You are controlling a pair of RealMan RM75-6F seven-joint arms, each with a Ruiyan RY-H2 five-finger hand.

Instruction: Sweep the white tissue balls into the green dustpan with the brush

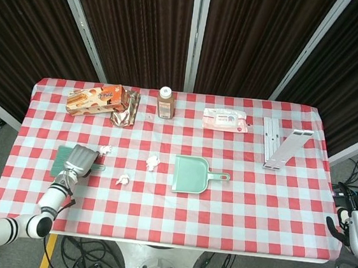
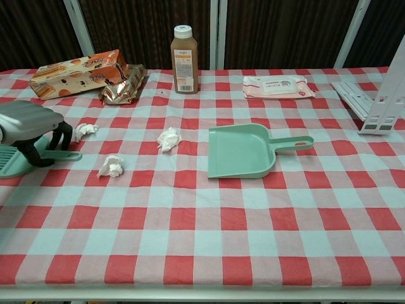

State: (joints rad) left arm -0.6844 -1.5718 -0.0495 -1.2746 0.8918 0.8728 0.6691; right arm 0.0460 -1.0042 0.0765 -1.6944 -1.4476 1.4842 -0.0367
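A: Chest view first. At the far left the left hand (image 2: 28,126) is lowered over the brush (image 2: 25,157). Its dark fingers (image 2: 63,135) curl down around the brush handle, but I cannot tell if they already grip it or only touch it.

B: The head view does not help; there the left hand (image 1: 78,160) covers the brush (image 1: 63,159) from above. Where are the tissue balls?

A: I see 3. The 1st tissue ball (image 2: 85,131) lies just beside the fingers, on their right. The 2nd tissue ball (image 2: 111,166) is near, in front of the fingers and to the right. The 3rd tissue ball (image 2: 168,139) is further right, between the fingers and the green dustpan (image 2: 243,151). The dustpan is well apart from the fingers, with its open mouth toward them.

B: And the right hand (image 1: 352,230)?

A: It shows only at the right edge of the head view, off the table. Its fingers are too small to judge.

B: What could go wrong?

A: In my judgement, if the hold on the thin handle is weak, the brush may twist or slip when lifted. Also the fingers may knock the 1st ball away, because it is so close.
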